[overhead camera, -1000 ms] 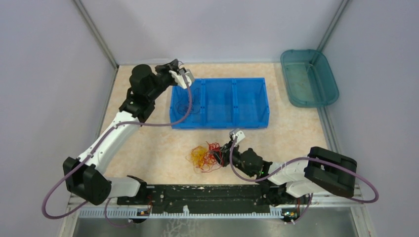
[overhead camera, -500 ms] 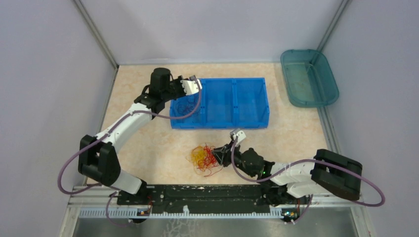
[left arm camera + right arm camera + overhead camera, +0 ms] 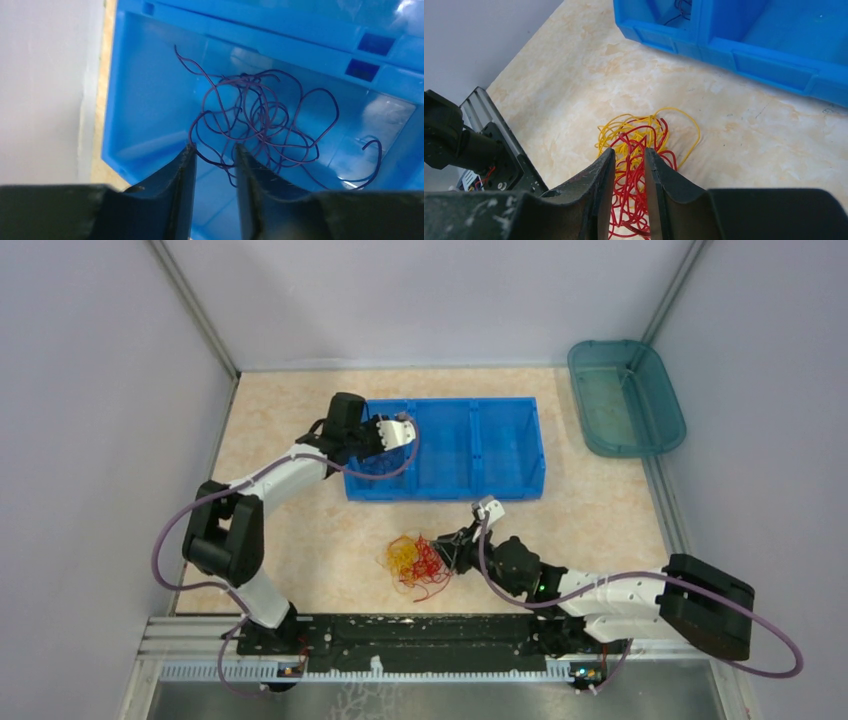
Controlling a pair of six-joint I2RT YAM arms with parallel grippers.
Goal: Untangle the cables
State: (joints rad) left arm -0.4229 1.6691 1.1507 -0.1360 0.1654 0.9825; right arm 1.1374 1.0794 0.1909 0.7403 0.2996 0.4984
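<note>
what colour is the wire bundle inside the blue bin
The cable is a dark purplish navy, clearest in the left wrist view.

**Operator:** What surrounds the work area?

**Describer:** You face three plain, pale lavender-grey panels. The back wall is at 12 o'clock, the left wall at 9 and the right wall at 3. Two slim metal posts mark the far corners, at 11 and 1 o'clock.

**Operator:** And the surface below?

**Describer:** At the centre you have a beige tabletop with a marbled pattern. At 6 o'clock a black rail runs along its near edge, and below it lies a brushed grey metal sheet. The light is soft and even, and the shadows are faint.
</note>
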